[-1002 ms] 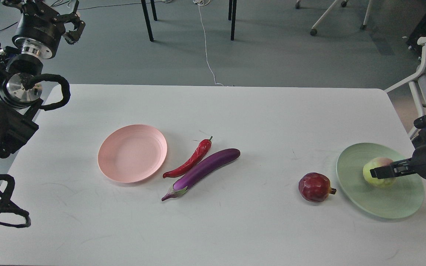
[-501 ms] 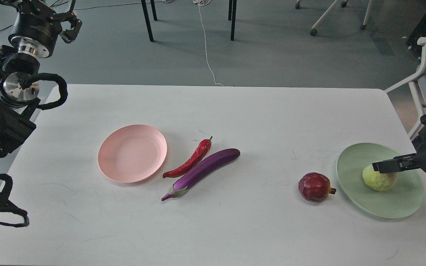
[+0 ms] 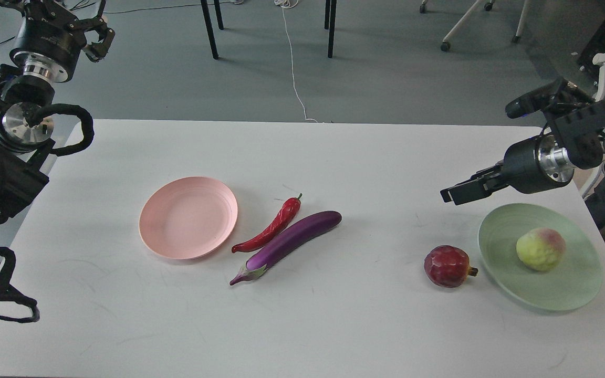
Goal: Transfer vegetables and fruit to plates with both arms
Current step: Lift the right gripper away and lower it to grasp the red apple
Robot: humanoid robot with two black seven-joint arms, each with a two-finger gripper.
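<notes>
Release of the yellow-green fruit (image 3: 540, 249) is complete. One second ago the right gripper (image 3: 452, 193) was closed about this fruit over the pale green plate (image 3: 570, 291); half a second ago its fingers had parted and lay just above the fruit; now the gripper has risen and drawn back toward the table's far side, hanging well above and behind the plate with nothing in it. Its two fingers are seen side-on and dark, so their spread cannot be told. The fruit rests alone on the green plate, near its centre, pink blush uppermost.

Three items remain on the white table (image 3: 334, 325). The dark red pomegranate-like fruit (image 3: 447, 266) lies just beside the green plate's left rim, its crown tip pointing toward the plate. The red chili pepper (image 3: 271, 227) and the purple eggplant (image 3: 287, 244) lie side by side, near or touching along part of their length, just right of the bare pale pink plate (image 3: 188, 218).

The left gripper (image 3: 95, 39) is held high beyond the table's far left corner, away from every item; its fingers appear spread and hold nothing.

By this reading, one of four transfers is done. The pomegranate-like fruit is probably the right arm's next object, while the vegetables by the pink plate fall to the left arm.

No brand, label or readable writing is visible.
</notes>
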